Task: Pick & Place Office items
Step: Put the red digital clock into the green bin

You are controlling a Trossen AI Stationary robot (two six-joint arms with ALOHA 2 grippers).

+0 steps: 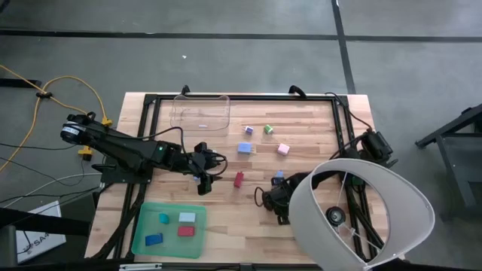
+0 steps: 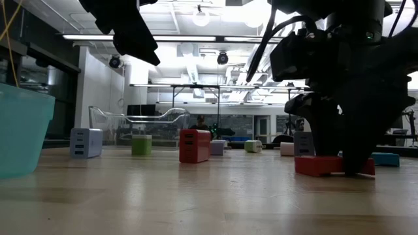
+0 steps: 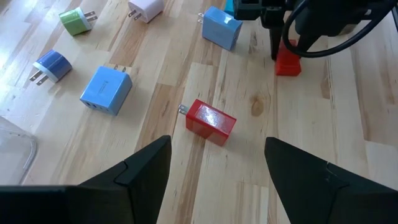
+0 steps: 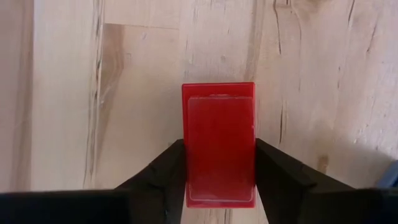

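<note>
Right gripper [image 4: 219,177] is clamped on a flat red block [image 4: 219,143], its 2 fingers pressed against the block's long sides, with the block resting on the wooden table [image 1: 316,143]. From the low view I see that same red block [image 2: 320,166] sitting on the wood under the dark gripper.

I use the red charger [image 1: 239,178] near the table's middle as my landmark. My left gripper [image 3: 217,165] hovers just beside it, toward the left arm's side, fingers spread wide apart with nothing between them. Beyond the red charger, toward the clear bin [image 1: 201,112], lie a light blue charger [image 1: 245,148], a small blue plug [image 1: 248,131], a green plug [image 1: 268,129] and a pink one [image 1: 283,149]. On the near side of the red charger sits the green tray [image 1: 143,233], holding 4 pieces in blue, teal, red and light blue.
</note>
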